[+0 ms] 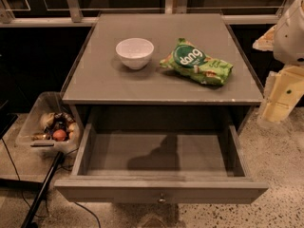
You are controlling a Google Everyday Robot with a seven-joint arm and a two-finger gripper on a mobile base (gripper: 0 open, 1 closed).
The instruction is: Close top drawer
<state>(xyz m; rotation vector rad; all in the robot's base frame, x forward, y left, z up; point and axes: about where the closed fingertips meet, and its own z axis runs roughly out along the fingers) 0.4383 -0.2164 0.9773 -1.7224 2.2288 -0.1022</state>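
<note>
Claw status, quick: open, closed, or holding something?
Claw: open. It is at the right edge of the view, apart from the open drawer.

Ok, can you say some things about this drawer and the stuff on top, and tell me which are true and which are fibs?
1. The drawer is pulled open. True.
2. The gripper holds the knob. False: it is at the right edge, beside the cabinet, away from the knob.
3. The bag lies right of the bowl. True.
4. The bowl sits inside the drawer. False: it stands on top of the cabinet.
</note>
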